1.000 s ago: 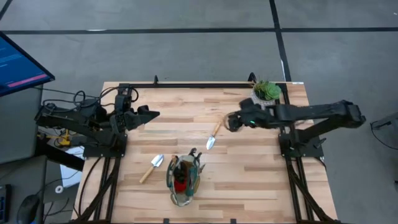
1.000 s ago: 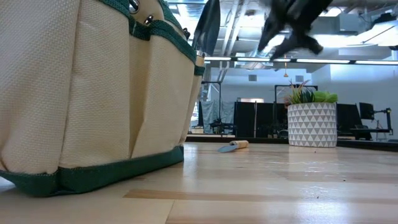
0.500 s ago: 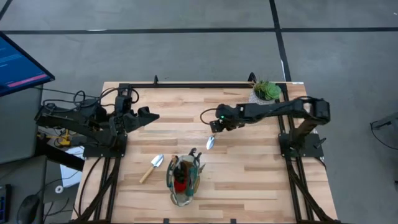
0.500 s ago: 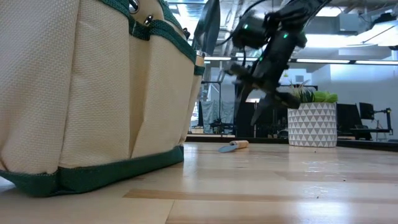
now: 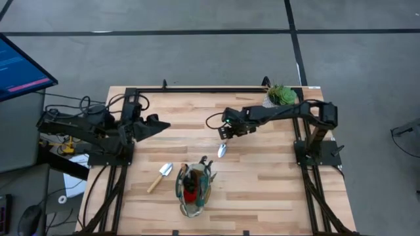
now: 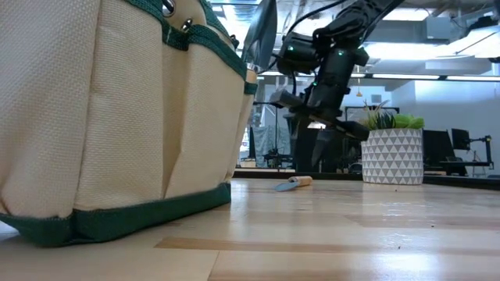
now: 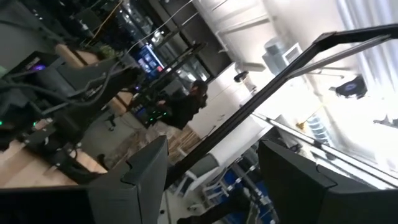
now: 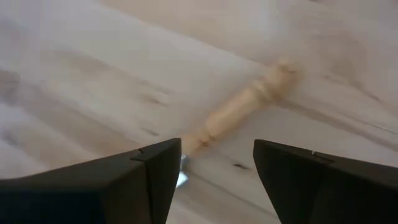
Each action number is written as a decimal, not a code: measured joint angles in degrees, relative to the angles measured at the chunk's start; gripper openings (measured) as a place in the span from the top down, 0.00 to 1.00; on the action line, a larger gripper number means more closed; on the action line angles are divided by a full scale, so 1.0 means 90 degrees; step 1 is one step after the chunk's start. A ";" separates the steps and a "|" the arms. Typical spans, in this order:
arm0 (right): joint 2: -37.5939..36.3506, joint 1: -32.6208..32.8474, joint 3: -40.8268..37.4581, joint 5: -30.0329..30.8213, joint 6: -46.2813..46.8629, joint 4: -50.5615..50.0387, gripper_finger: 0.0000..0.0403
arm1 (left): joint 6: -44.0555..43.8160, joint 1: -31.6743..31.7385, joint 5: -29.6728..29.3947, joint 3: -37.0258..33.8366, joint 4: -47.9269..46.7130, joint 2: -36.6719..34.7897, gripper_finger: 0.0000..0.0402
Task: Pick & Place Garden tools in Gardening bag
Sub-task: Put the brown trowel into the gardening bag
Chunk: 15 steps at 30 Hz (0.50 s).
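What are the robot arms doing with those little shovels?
The right gripper hangs open just above a trowel lying on the table, its wooden handle showing between the fingers, not grabbed yet. The gardening bag at the front already holds some tools. Another trowel lies beside it. The left gripper waits open, off to the side.

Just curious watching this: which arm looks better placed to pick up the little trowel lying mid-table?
The right. Its open tool hangs directly over that trowel, whose wooden handle shows between its fingers. The left tool waits far off by the table's left edge.
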 joint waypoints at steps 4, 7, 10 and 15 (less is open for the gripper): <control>0.0001 -0.0103 0.0056 -0.0040 0.0221 -0.0227 0.51 | 0.0115 0.0000 0.0000 0.0002 -0.0140 0.0005 0.46; 0.0001 -0.0120 0.0056 -0.0098 0.0425 -0.0178 0.52 | 0.0145 0.0000 0.0002 0.0000 -0.0118 0.0000 0.46; 0.0019 -0.0077 0.0057 -0.0162 0.0588 -0.0093 0.52 | 0.0152 0.0000 0.0000 0.0001 -0.0130 0.0002 0.46; 0.0355 0.0022 0.0063 -0.0231 0.0796 0.0032 0.52 | 0.0160 0.0000 0.0153 0.0002 -0.0128 0.0002 0.46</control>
